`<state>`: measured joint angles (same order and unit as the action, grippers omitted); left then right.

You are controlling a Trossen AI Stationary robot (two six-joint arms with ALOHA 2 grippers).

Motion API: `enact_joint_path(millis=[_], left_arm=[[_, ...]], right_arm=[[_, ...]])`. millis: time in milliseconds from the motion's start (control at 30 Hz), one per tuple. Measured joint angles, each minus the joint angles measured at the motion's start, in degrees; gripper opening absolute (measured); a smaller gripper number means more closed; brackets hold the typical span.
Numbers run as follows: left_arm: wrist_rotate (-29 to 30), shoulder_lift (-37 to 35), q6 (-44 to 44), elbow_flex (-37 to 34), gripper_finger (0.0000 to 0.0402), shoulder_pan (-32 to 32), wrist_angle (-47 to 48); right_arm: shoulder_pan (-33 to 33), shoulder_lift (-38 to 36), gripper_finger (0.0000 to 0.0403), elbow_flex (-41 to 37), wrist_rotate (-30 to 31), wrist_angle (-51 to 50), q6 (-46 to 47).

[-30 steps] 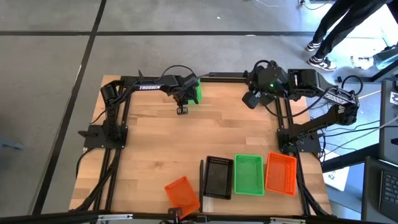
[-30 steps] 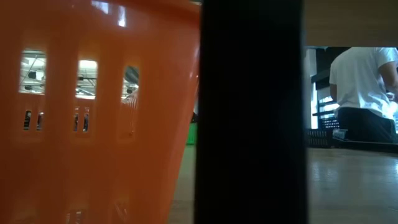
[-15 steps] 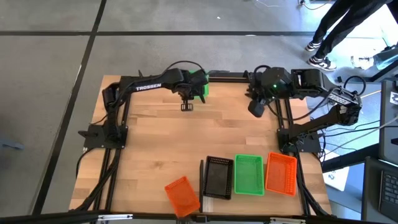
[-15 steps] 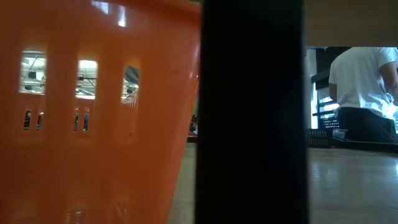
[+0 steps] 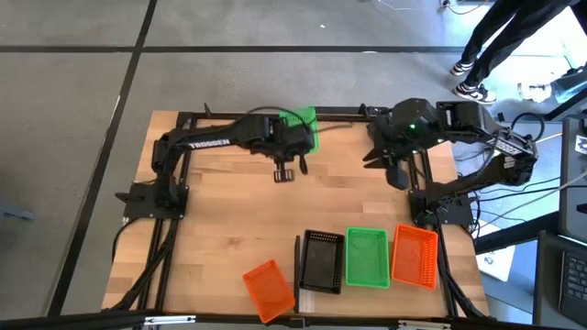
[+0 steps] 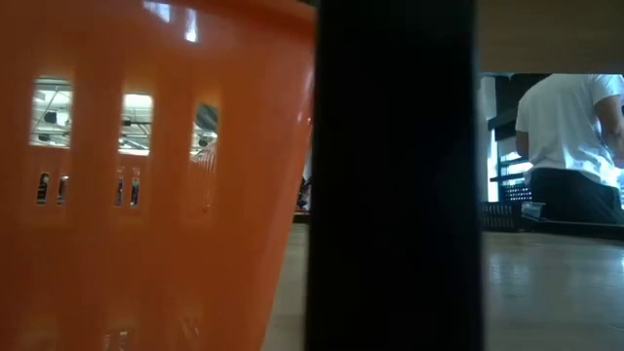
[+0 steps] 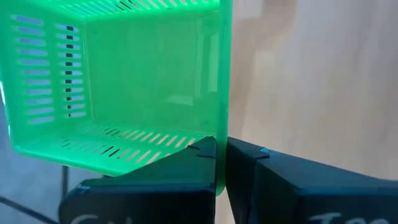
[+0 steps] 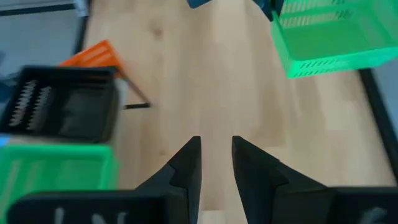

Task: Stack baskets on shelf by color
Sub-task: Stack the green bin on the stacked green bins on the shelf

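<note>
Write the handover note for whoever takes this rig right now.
Left gripper: shut on the wall of a green basket, held up at the table's far edge.
Right gripper: open, empty, above the table's far right.
On the shelf, near right: black basket, second green basket, orange basket, side by side.
Loose orange basket at the near edge.
Left: stack the held green on green, loose orange on orange.

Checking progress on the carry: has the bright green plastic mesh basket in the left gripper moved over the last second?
Yes. The bright green mesh basket, clamped by the left gripper, moved rightward along the table's far black frame rail.
</note>
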<state>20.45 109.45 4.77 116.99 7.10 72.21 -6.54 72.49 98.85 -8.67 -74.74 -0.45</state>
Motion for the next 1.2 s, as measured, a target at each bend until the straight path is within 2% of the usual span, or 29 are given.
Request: enact_joint_path(millis=[333, 533, 700, 867, 1033, 1200], left_arm=[[0.41, -0.01, -10.35, 5.77, 0.0, -11.25, -0.54], [-0.09, 0.0, -10.62, 5.99, 0.0, -16.91, -10.37], [-0.5, 0.64, -10.71, 6.03, 0.0, -20.14, -15.71], [-2.76, 0.73, -10.7, 6.03, 0.0, -22.41, -21.44], [-5.81, 0.74, -10.98, 6.03, 0.0, -24.31, -23.05], [-12.06, 0.74, -14.15, 6.01, 0.0, -25.72, -25.79]], right_arm=[[0.01, -6.4, 0.0087, 0.0, -11.53, -2.39, -8.0], [0.01, -9.5, 0.0087, 0.04, -14.7, -4.69, -8.69], [0.01, -9.81, 0.0087, 0.04, -20.26, -5.15, -8.84], [-0.01, -9.59, 0.0087, 0.04, -18.54, -5.12, -8.72], [0.0, -9.68, 0.0087, 0.04, -18.12, -5.1, -8.66], [0.01, -9.61, 0.0087, 0.04, -19.72, -5.07, -7.21]])
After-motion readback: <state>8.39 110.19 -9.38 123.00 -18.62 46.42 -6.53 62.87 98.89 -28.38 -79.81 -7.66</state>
